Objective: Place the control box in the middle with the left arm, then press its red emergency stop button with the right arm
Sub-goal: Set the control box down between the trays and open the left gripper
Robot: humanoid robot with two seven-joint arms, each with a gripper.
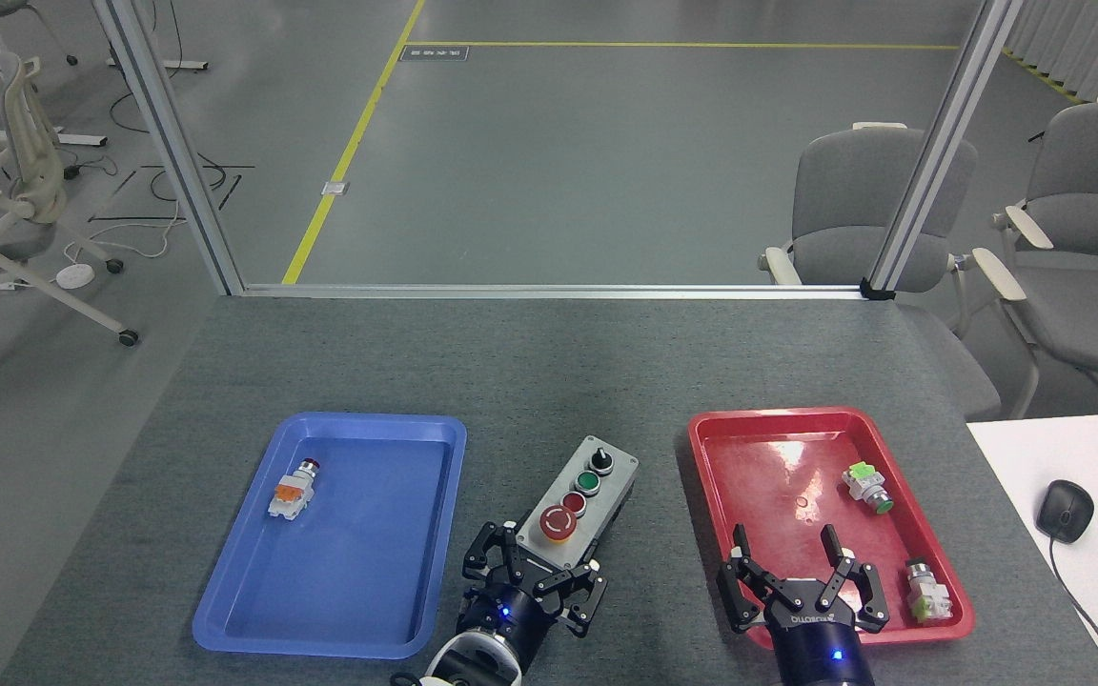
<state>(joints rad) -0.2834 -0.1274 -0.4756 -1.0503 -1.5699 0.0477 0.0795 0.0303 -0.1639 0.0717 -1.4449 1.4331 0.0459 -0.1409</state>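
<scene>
Control box (579, 503): it was over the grey felt between the two trays, held by its near end so it could be set in the middle.
Big red stop button (559, 521): it faced up, easy to push.
Left gripper (537, 575): fingers clamped on the box.
Right gripper (803, 570): fingers apart, holding nothing, over the red tray (709, 455), probably waiting to press.
Blue tray (254, 568): only a small switch (290, 493) lay inside.

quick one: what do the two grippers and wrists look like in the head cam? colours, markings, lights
Both match: the left gripper and right gripper are black, with open linkage-style fingers on a dark cylindrical wrist. Each wrist has a small blue light. The right one carries white lettering, too small to read. The left arm has a white shell section below the wrist. A loose black cable is visible beside it.
</scene>
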